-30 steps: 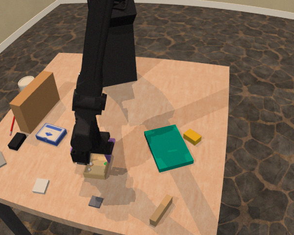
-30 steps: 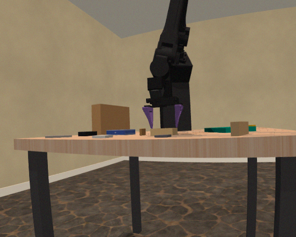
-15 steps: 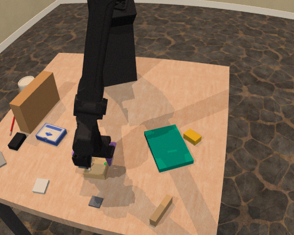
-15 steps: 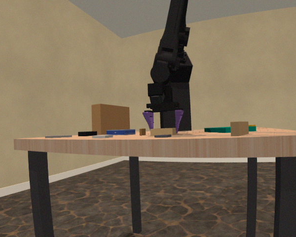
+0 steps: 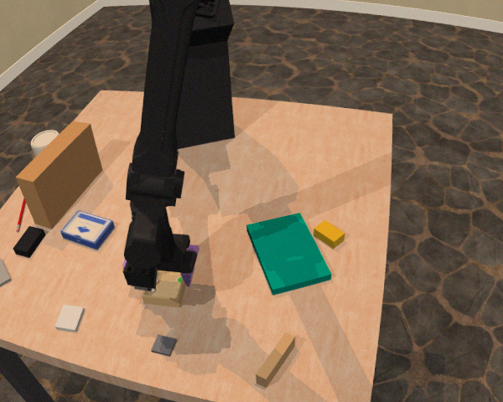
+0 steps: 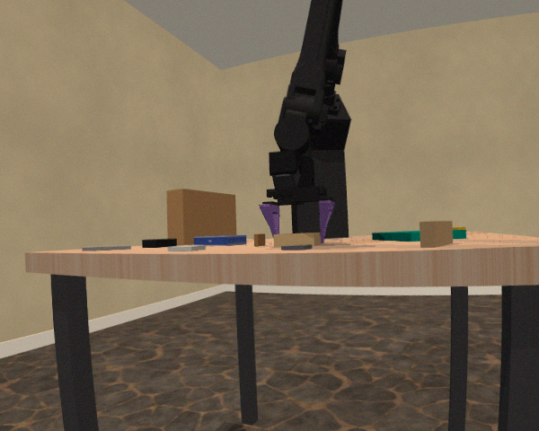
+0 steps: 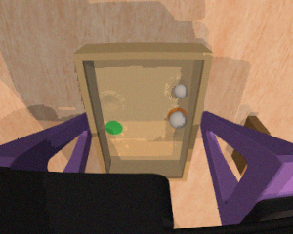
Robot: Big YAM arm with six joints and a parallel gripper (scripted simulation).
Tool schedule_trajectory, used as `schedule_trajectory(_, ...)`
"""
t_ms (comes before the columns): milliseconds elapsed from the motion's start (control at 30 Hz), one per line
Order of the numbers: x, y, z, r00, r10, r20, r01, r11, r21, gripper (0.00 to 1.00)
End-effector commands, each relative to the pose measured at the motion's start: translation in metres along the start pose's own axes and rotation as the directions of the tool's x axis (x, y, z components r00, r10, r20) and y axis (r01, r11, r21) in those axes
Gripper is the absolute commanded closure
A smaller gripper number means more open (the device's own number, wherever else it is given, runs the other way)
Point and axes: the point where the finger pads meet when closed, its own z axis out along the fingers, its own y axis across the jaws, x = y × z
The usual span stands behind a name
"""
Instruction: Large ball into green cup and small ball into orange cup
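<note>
The wooden puzzle [image 5: 170, 295] [image 6: 290, 241] [image 7: 145, 85] lies flat on the table [image 5: 312, 138], a shallow tan box under a clear cover. In the wrist view it holds a green cup [image 7: 113, 128] that looks empty and an orange cup [image 7: 177, 119] with a grey ball in it. A second grey ball [image 7: 181, 90] lies just beyond the orange cup. I cannot tell which ball is larger. My gripper [image 5: 159, 279] [image 6: 298, 235] [image 7: 146, 118] is open and low, its purple fingers on either side of the puzzle, not closed on it.
A brown box [image 5: 59, 172], blue box [image 5: 87, 229], black block [image 5: 28, 240] and white cup [image 5: 44, 140] stand left. A green book [image 5: 288, 250] and yellow block [image 5: 329, 234] lie right. A grey tile [image 5: 163, 344], white tile [image 5: 69, 317] and tan block [image 5: 275, 358] lie in front.
</note>
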Motion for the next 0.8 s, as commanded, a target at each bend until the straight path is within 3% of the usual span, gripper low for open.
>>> schedule_trajectory(0,-0.0071,0.0095,-0.0030,1.000,-0.003,0.020,0.003,1.000,-0.009,0.13)
schedule_trajectory(200,-0.0071,0.0095,-0.0030,1.000,-0.003,0.020,0.003,1.000,-0.009,0.13)
schedule_trajectory(233,-0.0071,0.0095,-0.0030,1.000,-0.003,0.020,0.003,1.000,-0.009,0.30)
schedule_trajectory(767,-0.0070,0.0096,-0.0030,1.000,-0.004,0.020,0.004,1.000,-0.010,0.30)
